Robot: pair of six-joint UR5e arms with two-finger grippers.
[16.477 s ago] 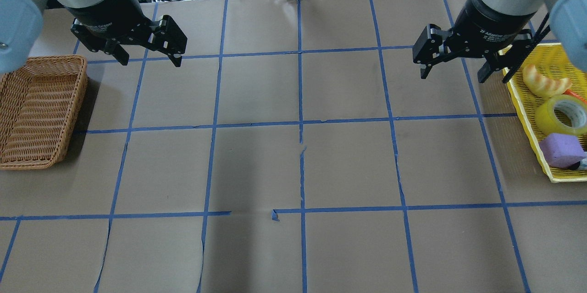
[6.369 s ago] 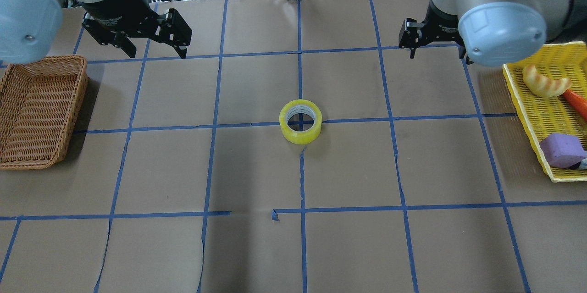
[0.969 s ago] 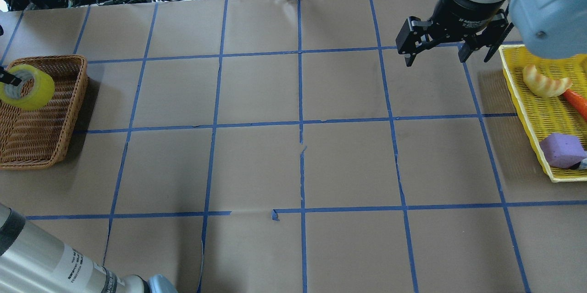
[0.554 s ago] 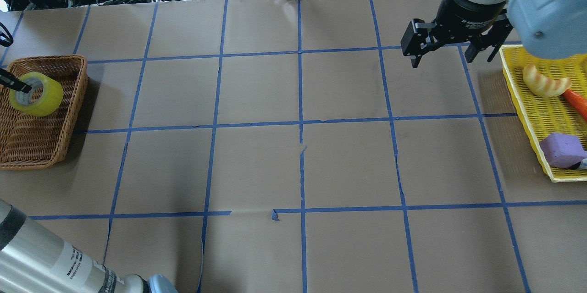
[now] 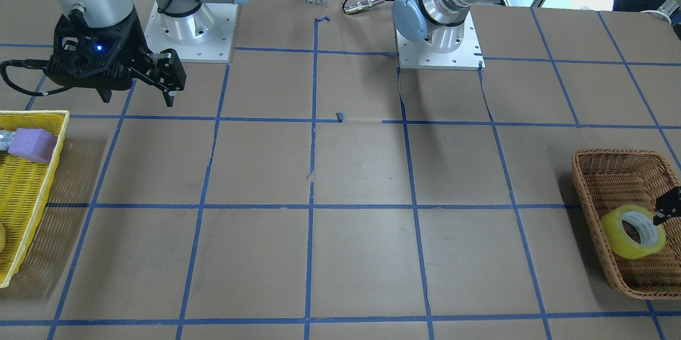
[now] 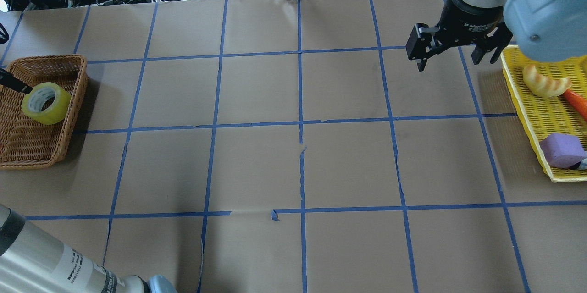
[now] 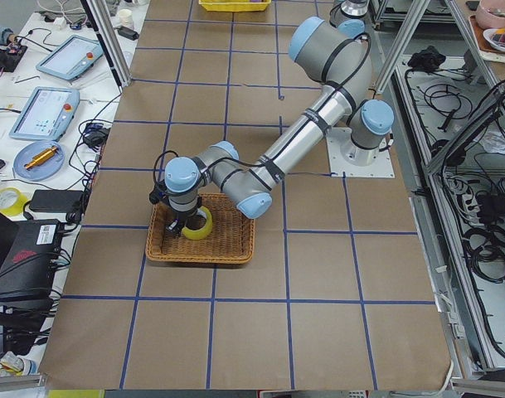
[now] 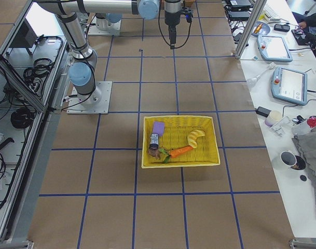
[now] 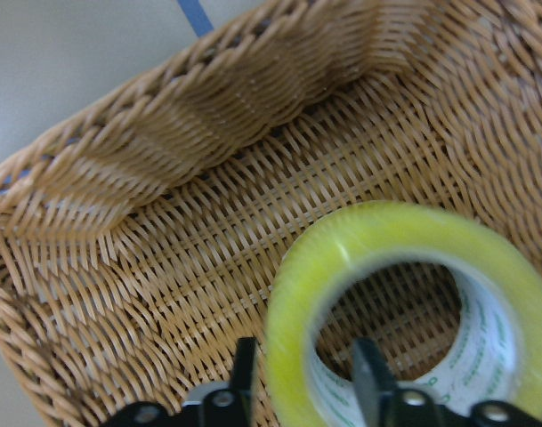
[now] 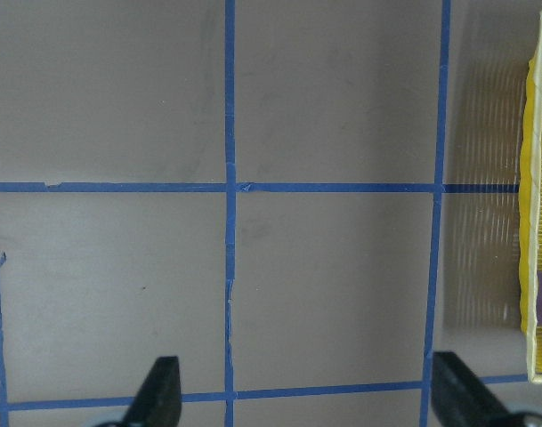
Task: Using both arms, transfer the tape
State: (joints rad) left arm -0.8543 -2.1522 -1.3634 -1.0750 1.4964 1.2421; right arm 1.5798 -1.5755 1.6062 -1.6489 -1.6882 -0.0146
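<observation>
Tape (image 6: pixel 46 102), in left jaws, sunk lower into wicker basket (image 6: pixel 82 82); right jaws edged toward yellow tray (image 6: pixel 532 118).

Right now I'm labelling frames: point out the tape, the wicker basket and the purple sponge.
tape (image 6: pixel 54 113), overhead view, yellow outer side
wicker basket (image 6: pixel 27 145), overhead view, bare woven floor
purple sponge (image 6: pixel 562 148), overhead view, top face
</observation>
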